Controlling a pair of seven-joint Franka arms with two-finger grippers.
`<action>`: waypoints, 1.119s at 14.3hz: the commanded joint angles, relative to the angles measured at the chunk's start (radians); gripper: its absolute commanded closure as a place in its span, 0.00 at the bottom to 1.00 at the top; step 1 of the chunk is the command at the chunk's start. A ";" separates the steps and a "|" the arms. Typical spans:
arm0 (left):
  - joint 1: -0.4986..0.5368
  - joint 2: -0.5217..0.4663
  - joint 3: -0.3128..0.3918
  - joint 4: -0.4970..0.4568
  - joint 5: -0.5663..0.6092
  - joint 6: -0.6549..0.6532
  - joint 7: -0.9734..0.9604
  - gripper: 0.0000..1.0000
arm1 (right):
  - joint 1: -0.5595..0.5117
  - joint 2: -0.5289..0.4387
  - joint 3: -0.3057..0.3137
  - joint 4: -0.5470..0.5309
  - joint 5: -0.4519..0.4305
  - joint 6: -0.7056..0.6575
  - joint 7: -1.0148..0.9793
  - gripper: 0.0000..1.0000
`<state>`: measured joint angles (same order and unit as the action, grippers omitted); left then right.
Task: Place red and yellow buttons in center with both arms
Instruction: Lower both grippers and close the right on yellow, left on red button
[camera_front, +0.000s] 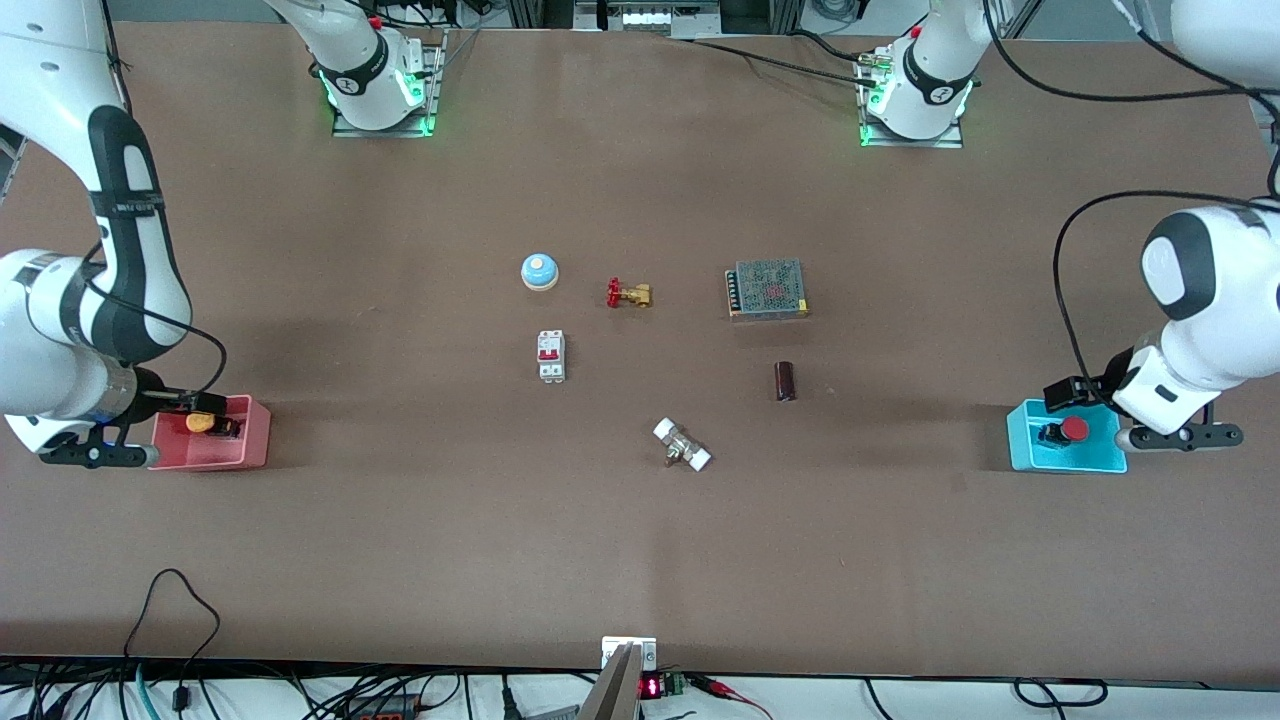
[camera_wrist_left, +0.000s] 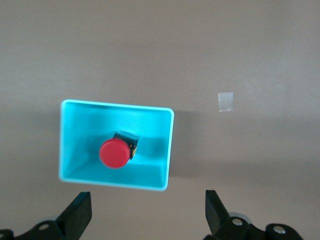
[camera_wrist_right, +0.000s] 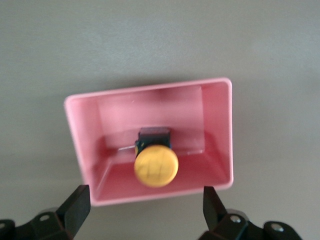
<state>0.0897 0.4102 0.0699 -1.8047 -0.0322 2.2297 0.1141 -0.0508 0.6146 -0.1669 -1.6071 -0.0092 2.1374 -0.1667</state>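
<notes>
Left wrist view: left jaws (camera_wrist_left: 147, 215) spread wide, nothing between them, hanging over the cyan bin (camera_wrist_left: 167, 145). Red button (camera_wrist_left: 114, 152) lies in that bin, cap up toward the cam, black body tucked at the cap's 1 o'clock.

Right wrist view: right jaws (camera_wrist_right: 145, 210) also wide apart & empty, over the pink bin (camera_wrist_right: 220, 130). Yellow button (camera_wrist_right: 156, 165) sits in that bin, black body at 12 o'clock of its cap.

Front view, w/ clock set on the worktop (camera_front: 400, 540) centre: pink bin at 9 o'clock by the right arm's end, cyan bin at 3 o'clock by the left arm's end, well apart. Both buttons in their bins, neither on the bare centre (camera_front: 640, 350).

Around the centre: blue-white dome (camera_front: 539, 271) at 11, brass valve (camera_front: 629, 294) w/ red handle near 12, metal mesh box (camera_front: 768, 289) at 2, dark cylinder (camera_front: 785, 381) at 4, white-ended fitting (camera_front: 682, 445) at 6, white breaker (camera_front: 551, 355) w/ red switch at 9, none touching
</notes>
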 joint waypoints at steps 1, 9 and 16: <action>0.028 0.048 -0.001 0.044 -0.055 0.010 0.106 0.00 | -0.017 0.027 0.010 0.030 -0.002 0.019 -0.042 0.00; 0.079 0.151 -0.001 0.054 -0.072 0.105 0.202 0.00 | -0.020 0.076 0.010 0.030 0.001 0.058 -0.050 0.00; 0.088 0.183 -0.001 0.054 -0.104 0.134 0.242 0.00 | -0.024 0.100 0.012 0.030 0.005 0.082 -0.062 0.03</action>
<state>0.1762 0.5759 0.0702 -1.7739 -0.0994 2.3600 0.3200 -0.0602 0.7007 -0.1657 -1.5944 -0.0090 2.2073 -0.2062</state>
